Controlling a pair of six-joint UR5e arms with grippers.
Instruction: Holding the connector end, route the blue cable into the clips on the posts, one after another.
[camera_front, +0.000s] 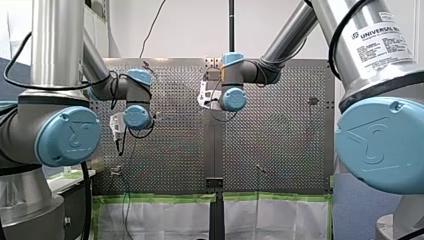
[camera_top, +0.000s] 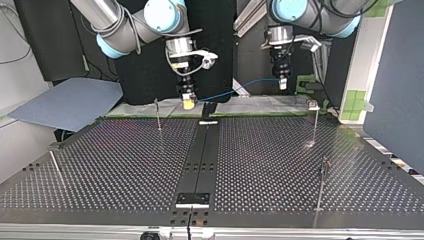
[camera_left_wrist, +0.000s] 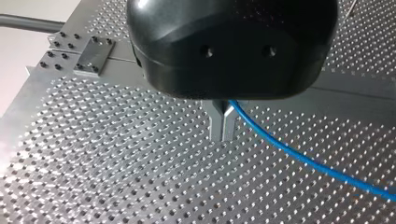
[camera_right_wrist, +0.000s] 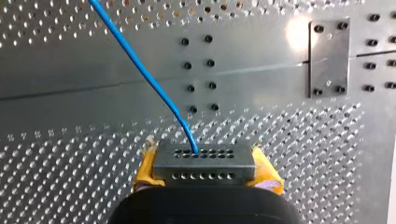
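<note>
Right wrist view: right gripper (camera_right_wrist: 205, 171) clamps the connector block (camera_right_wrist: 204, 161), the rigid spot to hold; left gripper (camera_left_wrist: 222, 125) pinches the blue cable (camera_left_wrist: 303, 160), which looks light and floppy.

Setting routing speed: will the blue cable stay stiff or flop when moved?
Probably floppy: the blue cable curves loosely between my right gripper and my left gripper. Likely light, being thin. It may kink at the connector, where it bends.

Thin blue cable (camera_right_wrist: 139, 63) aloft, dark multi-hole connector (camera_right_wrist: 204, 163) at 1 end
</note>
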